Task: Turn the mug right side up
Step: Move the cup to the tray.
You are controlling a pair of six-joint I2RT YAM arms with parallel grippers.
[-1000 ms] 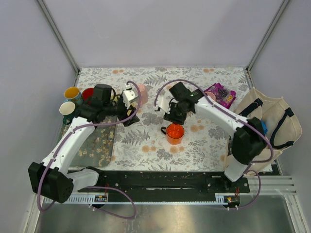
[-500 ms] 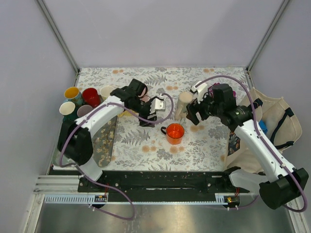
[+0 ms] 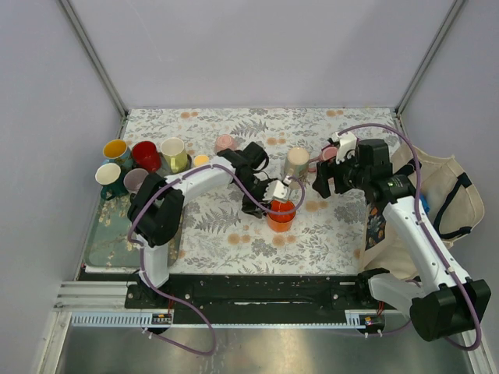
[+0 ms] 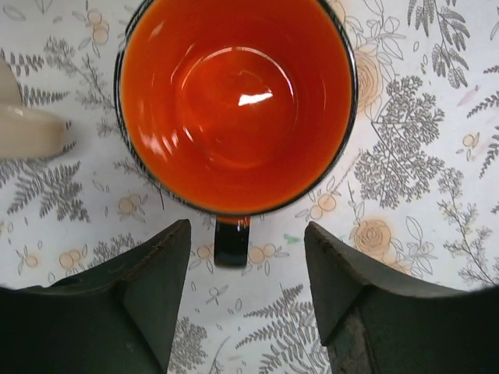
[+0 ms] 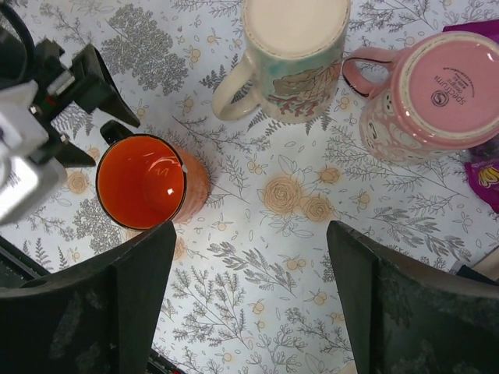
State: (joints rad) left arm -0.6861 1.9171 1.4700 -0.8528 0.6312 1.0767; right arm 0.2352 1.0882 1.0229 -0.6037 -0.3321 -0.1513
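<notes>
Orange mug (image 4: 234,105) upright, centre frame; left gripper (image 4: 245,257) above it, jaws parted, empty; right gripper (image 5: 251,234) spread, empty; orange mug's handle likely needs grasping next.

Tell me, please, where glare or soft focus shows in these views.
Left wrist: a white glare spot sits inside the orange mug, and the fingers of the left gripper are dark and soft-edged, while the tablecloth is sharp. Right wrist: small highlights inside the same mug; the right gripper has fingers likewise blurred. Top external: even light, faint shadows, no glare.
</notes>
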